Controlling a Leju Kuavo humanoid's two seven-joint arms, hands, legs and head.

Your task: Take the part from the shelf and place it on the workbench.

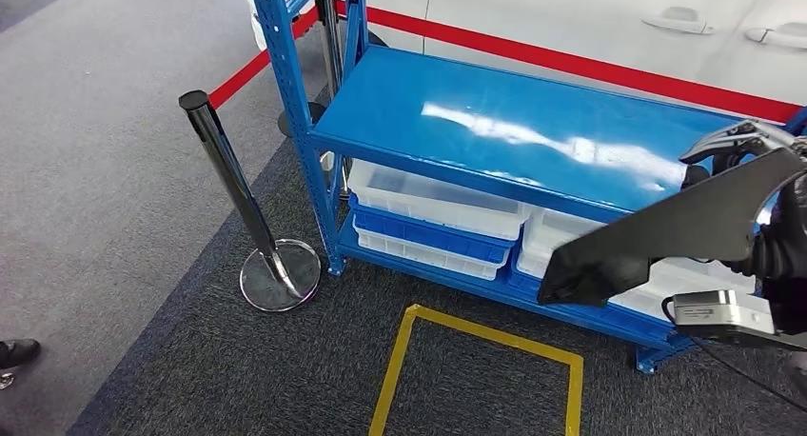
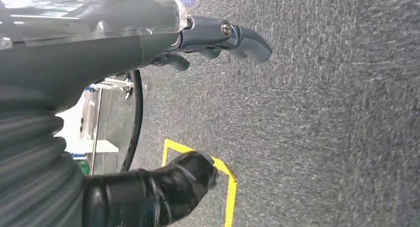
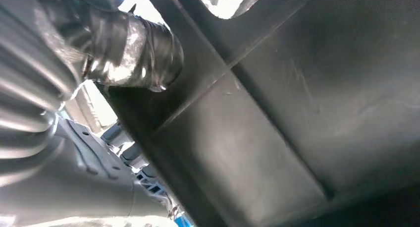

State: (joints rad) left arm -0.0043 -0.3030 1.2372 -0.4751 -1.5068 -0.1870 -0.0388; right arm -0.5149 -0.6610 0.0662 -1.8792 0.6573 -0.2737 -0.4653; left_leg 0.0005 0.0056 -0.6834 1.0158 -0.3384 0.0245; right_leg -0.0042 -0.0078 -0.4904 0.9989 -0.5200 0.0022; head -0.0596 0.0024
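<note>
A long flat black plastic part [image 1: 666, 231] hangs tilted in the air in front of the blue shelf [image 1: 495, 122], held at its upper right end by my right hand [image 1: 738, 150]. In the right wrist view the part's ribbed black underside [image 3: 277, 113] is close up, with my thumb [image 3: 133, 51] pressed against it. My left hand [image 2: 218, 38] hangs over grey carpet with its fingers loosely extended and nothing in it.
White and blue bins [image 1: 428, 212] sit on the shelf's lower level. A chrome stanchion post [image 1: 238, 193] stands left of the shelf on a round base. A yellow taped square [image 1: 476, 369] marks the dark carpet. A white car [image 1: 609, 17] stands behind red tape.
</note>
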